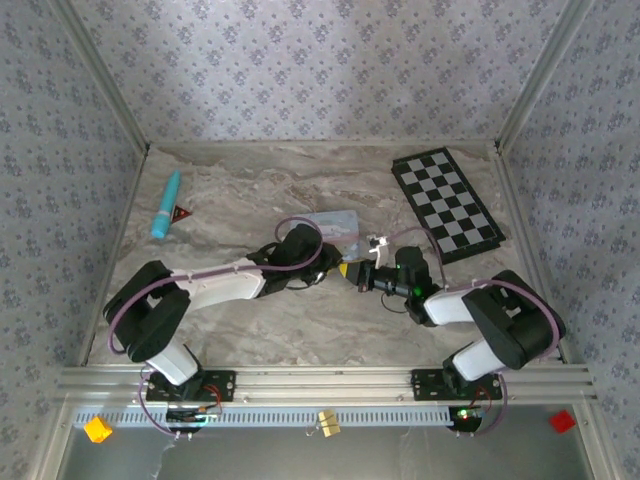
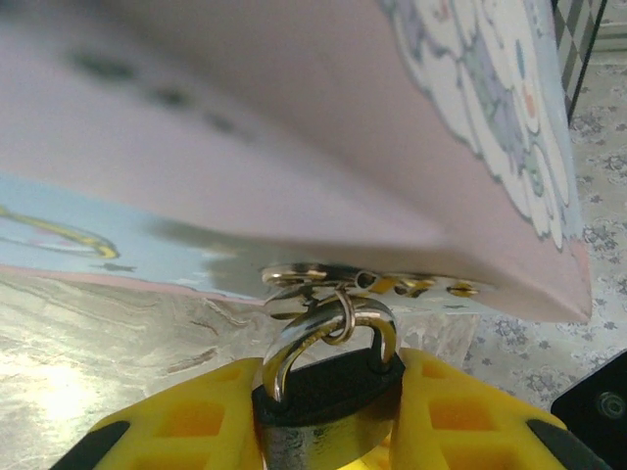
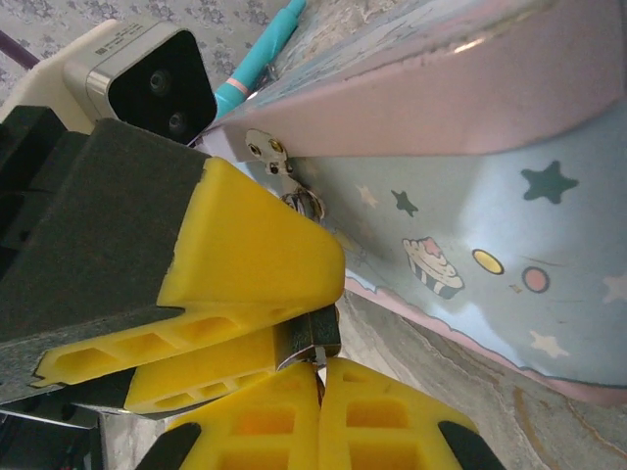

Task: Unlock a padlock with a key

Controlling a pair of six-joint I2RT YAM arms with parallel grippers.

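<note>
Left wrist view — padlock [image 2: 328,411] hooked to tin [image 2: 294,117].

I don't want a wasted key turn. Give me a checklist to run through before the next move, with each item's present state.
1. Grip: left fingers clamped on the body of the padlock: ok.
2. Hang: shackle threaded through the ring on the latch of the tin: ok.
3. Approach: right fingers shut, with their tips up against the padlock's end: ok.
4. Tool: key held in the right fingers: cannot tell; just a sliver of metal shows at their tips.
5. Result: shackle released from the body: cannot tell.
</note>
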